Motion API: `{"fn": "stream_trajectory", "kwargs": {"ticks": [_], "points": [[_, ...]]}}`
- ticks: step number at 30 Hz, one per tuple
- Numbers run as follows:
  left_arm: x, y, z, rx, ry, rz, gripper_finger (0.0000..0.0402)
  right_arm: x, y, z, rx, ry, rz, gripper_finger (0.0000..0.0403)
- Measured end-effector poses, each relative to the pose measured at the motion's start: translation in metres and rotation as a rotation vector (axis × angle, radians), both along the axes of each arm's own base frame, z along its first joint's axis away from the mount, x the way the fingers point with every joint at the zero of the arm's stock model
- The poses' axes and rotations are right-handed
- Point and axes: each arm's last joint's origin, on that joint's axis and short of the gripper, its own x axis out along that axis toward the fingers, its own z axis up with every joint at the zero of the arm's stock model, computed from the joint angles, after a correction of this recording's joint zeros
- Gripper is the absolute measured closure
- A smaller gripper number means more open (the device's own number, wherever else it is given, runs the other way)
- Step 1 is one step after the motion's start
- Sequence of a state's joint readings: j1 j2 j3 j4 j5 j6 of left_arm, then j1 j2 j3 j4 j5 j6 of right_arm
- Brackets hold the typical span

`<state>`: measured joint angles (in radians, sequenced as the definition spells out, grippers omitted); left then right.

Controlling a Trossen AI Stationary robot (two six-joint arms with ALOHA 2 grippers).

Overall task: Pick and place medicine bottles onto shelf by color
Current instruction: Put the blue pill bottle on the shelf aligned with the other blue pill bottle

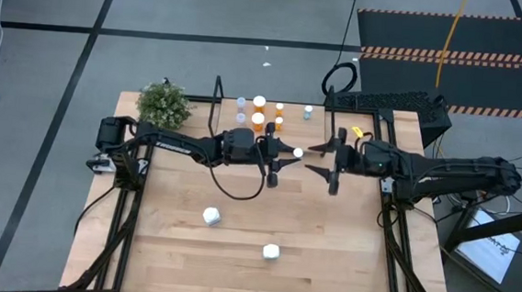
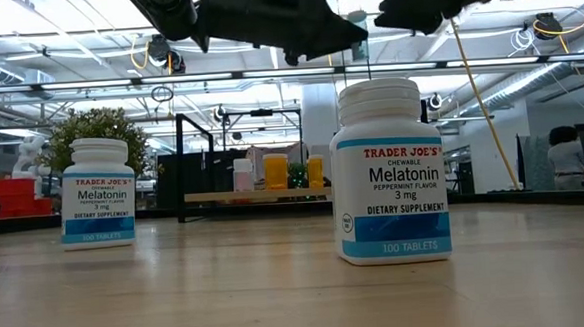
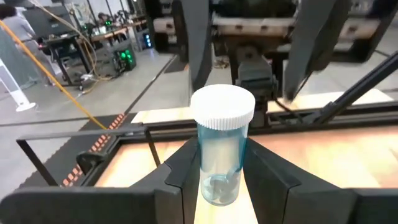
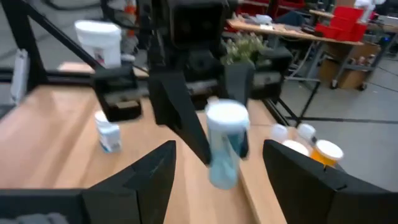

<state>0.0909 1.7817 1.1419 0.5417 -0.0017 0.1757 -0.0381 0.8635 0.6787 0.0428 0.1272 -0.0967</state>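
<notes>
Standing upright between the left gripper's two dark fingers, a pale blue translucent bottle with a ribbed white cap is pointing cap-up, its long axis vertical, a few small pills showing at its bottom. The left gripper's jaws are clamping the bottle's smooth cylindrical body from both sides, above the middle of the wooden table. Facing it, the right gripper is hanging just beside the same bottle with its jaws spread wide and apart from the bottle, touching nothing. Behind both arms, the shelf, a light-wood board with a thin black metal frame at each end, is carrying several small bottles: orange ones with white caps and clear ones, all upright. Nearer the front of the table, two white plastic melatonin bottles, one and another, are standing upright, well apart, with blue-banded printed labels. A small leafy green plant is sitting at the table's far left corner
</notes>
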Motion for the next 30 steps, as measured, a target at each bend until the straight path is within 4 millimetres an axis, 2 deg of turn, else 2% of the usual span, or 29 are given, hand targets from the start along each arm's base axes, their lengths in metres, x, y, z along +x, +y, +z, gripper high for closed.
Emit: {"fn": "stream_trajectory", "kwargs": {"ticks": [18,30], "points": [[-0.001,-0.003,-0.007,0.006,0.078,-0.010,0.0289,0.035,0.002,-0.016,-0.024,-0.017,0.017,0.0167],[-0.001,-0.003,-0.007,0.003,0.077,-0.012,0.0289,0.035,-0.001,-0.016,-0.024,-0.017,0.006,0.0262]]}}
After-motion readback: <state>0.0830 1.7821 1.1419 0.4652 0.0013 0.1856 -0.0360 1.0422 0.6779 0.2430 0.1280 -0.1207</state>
